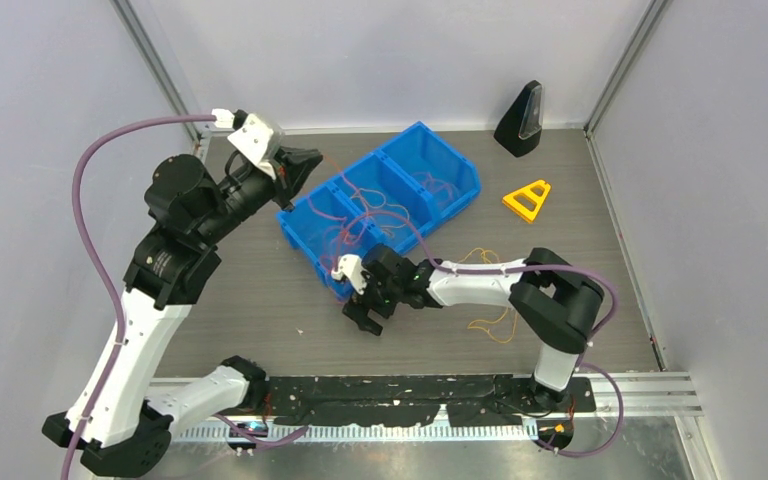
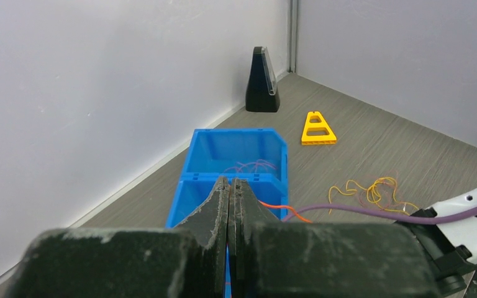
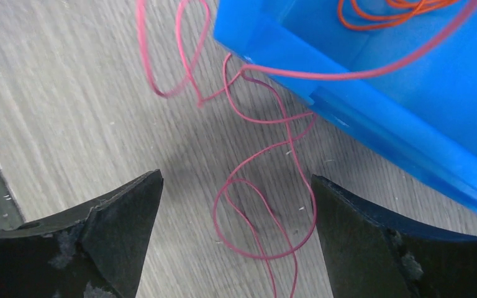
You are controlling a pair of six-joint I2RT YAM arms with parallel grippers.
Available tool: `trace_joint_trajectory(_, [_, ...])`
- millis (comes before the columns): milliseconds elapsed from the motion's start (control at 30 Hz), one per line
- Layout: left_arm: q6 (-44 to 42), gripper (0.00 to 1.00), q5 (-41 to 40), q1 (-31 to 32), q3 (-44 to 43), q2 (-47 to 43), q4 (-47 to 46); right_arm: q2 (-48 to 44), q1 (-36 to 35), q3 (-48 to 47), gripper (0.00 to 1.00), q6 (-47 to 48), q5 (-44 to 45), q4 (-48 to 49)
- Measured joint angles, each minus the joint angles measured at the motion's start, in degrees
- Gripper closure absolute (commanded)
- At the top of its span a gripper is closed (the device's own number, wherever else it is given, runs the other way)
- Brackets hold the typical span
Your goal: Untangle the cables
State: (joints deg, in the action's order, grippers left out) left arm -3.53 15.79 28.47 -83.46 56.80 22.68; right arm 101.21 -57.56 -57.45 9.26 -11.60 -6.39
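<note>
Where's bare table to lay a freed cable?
Free: table between left arm and blue bin; strip right of yellow triangle. Crowded: bin's near corner, pink cable under open right gripper; yellow cables around right arm.

Glossy blue plastic bin (image 3: 410, 143) on matt wood-grain table (image 3: 68, 93), smooth pink cable (image 3: 335, 77).

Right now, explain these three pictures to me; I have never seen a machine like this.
Two robot arms, left and right, are bolted to the near edge of a table. The overhead picture shows both; the other two come from wrist cameras. The left tool is shut by the blue three-compartment bin; whether it pinches a cable is unclear. The right tool is open, empty, over a pink cable spilling from the bin. An orange-yellow cable lies on the table, with a yellow triangular piece and a black wedge-shaped stand farther back.
</note>
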Motion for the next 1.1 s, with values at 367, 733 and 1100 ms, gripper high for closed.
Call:
trace_joint_trajectory(367, [-1.0, 1.0, -1.0, 0.0, -1.3, -0.5, 0.2, -1.3, 1.7, -0.6, 0.94, 5.8, 5.0, -7.7])
trace_joint_trajectory(733, [-6.9, 1.0, -5.3, -0.1, -12.7, -0.5, -1.5, -14.7, 19.9, 11.5, 0.94, 21.6, 11.0, -21.1])
trace_joint_trajectory(1100, [-11.7, 1.0, -9.7, -0.6, -14.9, 0.8, -7.3, -15.7, 30.0, 12.9, 0.94, 29.5, 12.6, -22.4])
